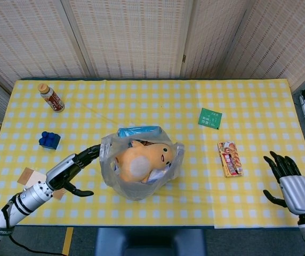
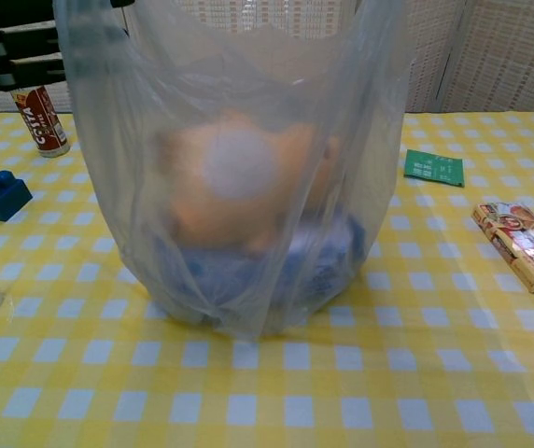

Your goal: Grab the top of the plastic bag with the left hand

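Note:
A clear plastic bag (image 1: 142, 165) stands open-topped in the middle of the table, with an orange plush toy (image 1: 144, 160) and a blue pack inside. It fills the chest view, the bag (image 2: 239, 168) upright with the plush (image 2: 239, 177) blurred behind the film. My left hand (image 1: 72, 169) reaches in from the lower left, fingers spread, fingertips (image 1: 96, 151) touching the bag's left upper rim; its dark fingers (image 2: 10, 56) show at the chest view's top left. My right hand (image 1: 291, 184) hangs open off the table's right front corner.
A brown bottle (image 1: 51, 97) stands at the back left, a blue brick (image 1: 49, 140) nearer. A tan card (image 1: 32, 177) lies under my left forearm. A green packet (image 1: 210, 118) and a snack box (image 1: 230, 159) lie right of the bag.

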`<state>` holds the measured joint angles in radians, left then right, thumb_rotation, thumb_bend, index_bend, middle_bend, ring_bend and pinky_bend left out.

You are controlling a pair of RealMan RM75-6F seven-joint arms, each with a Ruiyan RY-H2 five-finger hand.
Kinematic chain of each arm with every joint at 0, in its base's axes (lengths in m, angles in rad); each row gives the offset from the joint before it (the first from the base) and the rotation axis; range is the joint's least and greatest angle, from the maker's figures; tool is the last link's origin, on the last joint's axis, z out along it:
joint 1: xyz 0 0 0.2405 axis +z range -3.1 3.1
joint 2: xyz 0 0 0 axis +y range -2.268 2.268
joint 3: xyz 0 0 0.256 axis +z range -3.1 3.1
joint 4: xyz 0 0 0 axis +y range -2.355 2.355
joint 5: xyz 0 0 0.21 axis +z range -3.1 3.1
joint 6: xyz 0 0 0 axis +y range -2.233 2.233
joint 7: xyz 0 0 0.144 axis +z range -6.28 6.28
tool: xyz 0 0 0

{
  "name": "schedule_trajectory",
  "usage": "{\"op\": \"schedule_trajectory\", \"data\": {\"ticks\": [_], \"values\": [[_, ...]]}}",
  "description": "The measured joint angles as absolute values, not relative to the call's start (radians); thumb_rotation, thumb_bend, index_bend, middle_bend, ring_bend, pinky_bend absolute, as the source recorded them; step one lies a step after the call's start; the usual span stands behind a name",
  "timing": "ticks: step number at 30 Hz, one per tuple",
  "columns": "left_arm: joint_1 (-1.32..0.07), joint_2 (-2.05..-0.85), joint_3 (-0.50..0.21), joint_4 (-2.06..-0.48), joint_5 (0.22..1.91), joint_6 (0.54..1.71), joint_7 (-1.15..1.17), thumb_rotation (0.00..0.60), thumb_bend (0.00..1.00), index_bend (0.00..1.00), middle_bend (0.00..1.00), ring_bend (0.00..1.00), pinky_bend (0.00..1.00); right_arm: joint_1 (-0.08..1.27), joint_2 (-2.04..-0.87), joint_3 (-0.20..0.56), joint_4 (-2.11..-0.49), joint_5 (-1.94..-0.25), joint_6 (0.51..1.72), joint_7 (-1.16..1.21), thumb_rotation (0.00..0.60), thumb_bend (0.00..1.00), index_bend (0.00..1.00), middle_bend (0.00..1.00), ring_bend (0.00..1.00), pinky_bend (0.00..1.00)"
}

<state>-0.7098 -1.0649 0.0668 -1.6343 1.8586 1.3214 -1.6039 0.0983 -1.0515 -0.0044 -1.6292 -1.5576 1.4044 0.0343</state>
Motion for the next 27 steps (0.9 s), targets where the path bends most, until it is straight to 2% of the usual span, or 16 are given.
{"op": "schedule_trajectory", "data": {"ticks": [3,13,15,19,23,27], "values": [[-0.735,-1.068,0.071,-1.627,1.872,1.314,-1.631,0.600,0.15,0.15,0.12,0.13,0.15,0.096,-1.047,-0.008,-1.633,-1.553,1.400,0.040,0.600,0.29,0.00,0.00,0.00,0.00],[-0.813,-1.093,0.068,-1.618,1.888,1.292,-1.671,0.600,0.16,0.21,0.23,0.23,0.23,0.090,-1.029,-0.018,-1.633,-1.565,1.405,0.086,0.600,0.29,0.00,0.00,0.00,0.00],[-0.825,-1.096,0.067,-1.626,1.879,1.278,-1.670,0.600,0.15,0.21,0.23,0.22,0.23,0.089,-1.023,-0.019,-1.635,-1.568,1.405,0.095,0.600,0.29,0.00,0.00,0.00,0.00],[-0.848,-1.100,0.066,-1.645,1.864,1.256,-1.662,0.600,0.15,0.21,0.24,0.14,0.17,0.089,-1.015,-0.021,-1.634,-1.574,1.407,0.117,0.600,0.29,0.00,0.00,0.00,0.00],[-0.871,-1.103,0.065,-1.654,1.863,1.242,-1.669,0.600,0.14,0.14,0.12,0.02,0.05,0.086,-1.008,-0.021,-1.633,-1.579,1.418,0.148,0.600,0.29,0.00,0.00,0.00,0.00],[-0.909,-1.092,0.051,-1.683,1.849,1.213,-1.675,0.600,0.13,0.12,0.10,0.00,0.04,0.078,-1.001,-0.019,-1.623,-1.591,1.446,0.189,0.600,0.29,0.00,0.00,0.00,0.00]]}}
